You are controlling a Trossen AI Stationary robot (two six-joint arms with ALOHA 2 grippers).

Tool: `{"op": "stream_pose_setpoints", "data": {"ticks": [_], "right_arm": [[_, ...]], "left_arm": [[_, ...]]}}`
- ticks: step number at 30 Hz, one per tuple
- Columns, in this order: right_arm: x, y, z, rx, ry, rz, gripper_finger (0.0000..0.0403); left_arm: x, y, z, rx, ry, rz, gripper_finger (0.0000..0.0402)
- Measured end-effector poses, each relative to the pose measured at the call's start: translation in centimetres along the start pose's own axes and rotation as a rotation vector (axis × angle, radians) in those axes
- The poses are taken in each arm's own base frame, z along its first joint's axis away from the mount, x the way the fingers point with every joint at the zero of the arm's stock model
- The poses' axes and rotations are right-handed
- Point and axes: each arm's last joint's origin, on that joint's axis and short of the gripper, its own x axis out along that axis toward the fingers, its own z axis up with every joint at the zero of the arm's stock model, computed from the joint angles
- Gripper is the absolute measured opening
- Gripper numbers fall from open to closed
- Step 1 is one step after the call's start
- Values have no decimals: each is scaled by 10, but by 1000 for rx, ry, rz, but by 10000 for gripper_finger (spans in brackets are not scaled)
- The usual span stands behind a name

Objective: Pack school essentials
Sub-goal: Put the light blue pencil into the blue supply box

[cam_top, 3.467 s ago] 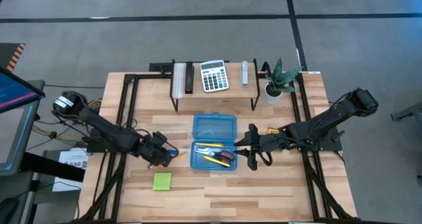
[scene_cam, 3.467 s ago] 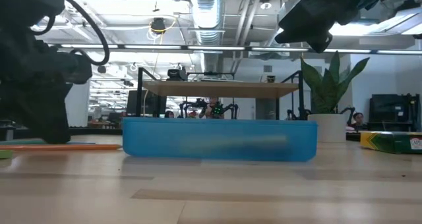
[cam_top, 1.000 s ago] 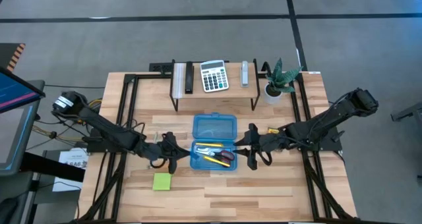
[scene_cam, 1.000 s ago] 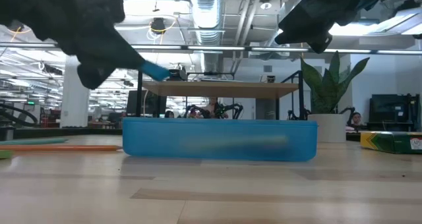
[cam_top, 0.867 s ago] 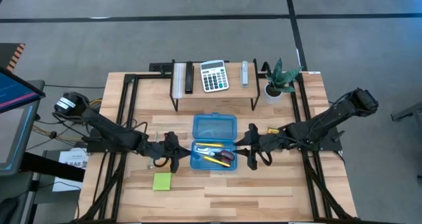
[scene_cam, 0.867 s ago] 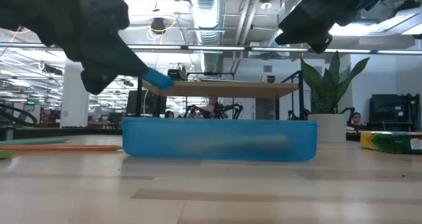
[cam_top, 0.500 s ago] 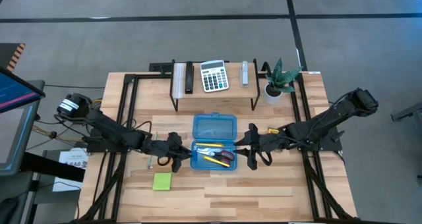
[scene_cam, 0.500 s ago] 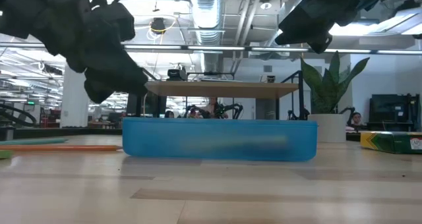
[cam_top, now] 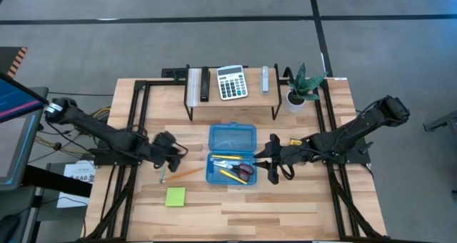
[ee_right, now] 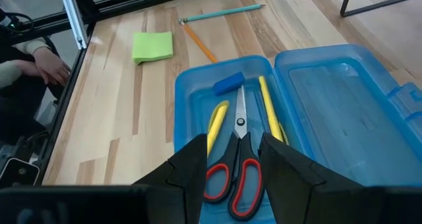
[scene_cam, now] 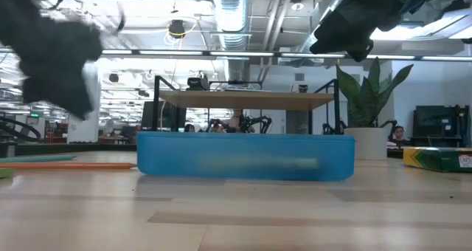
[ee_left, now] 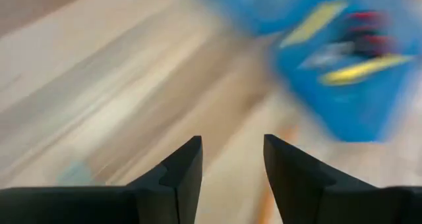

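The blue pencil case [cam_top: 232,154] lies open in the middle of the table, its lid [ee_right: 349,112] flat beside the tray. In the tray lie red-handled scissors [ee_right: 237,165], yellow pencils [ee_right: 267,102] and a blue eraser [ee_right: 228,83]. An orange pencil [cam_top: 183,173], a green pencil [ee_right: 221,13] and a lime sticky-note pad [cam_top: 176,196] lie on the wood left of the case. The crayon box [cam_top: 295,141] lies to its right. My left gripper [cam_top: 173,146] hovers open left of the case, holding nothing. My right gripper [ee_right: 229,168] hangs open over the tray's right end.
A low shelf [cam_top: 232,93] at the far edge carries a calculator [cam_top: 231,81]; a potted plant [cam_top: 303,86] stands at its right. Black frame rails [cam_top: 136,129] run along both sides. A person's hand [ee_right: 46,62] shows beyond the table's near edge.
My left gripper carried the blue eraser over the case, opened and let it go; the eraser now lies in the tray. The gripper then drew back toward the table's left edge and turned. My right arm kept still.
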Motion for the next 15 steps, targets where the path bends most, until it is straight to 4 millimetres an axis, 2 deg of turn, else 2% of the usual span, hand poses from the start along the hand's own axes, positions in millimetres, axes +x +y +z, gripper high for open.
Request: {"op": "stream_pose_setpoints", "data": {"ticks": [2,5,15], "right_arm": [[0,0,0,1,-1,-3,159],[0,-2,1,4,-5,-9,159],[0,-2,1,4,-13,-31,159]], "left_arm": [[-4,14,-5,-89,57,112,139],[-4,21,-10,-133,130,196,130],[14,18,-24,-135,346,284,119]]}}
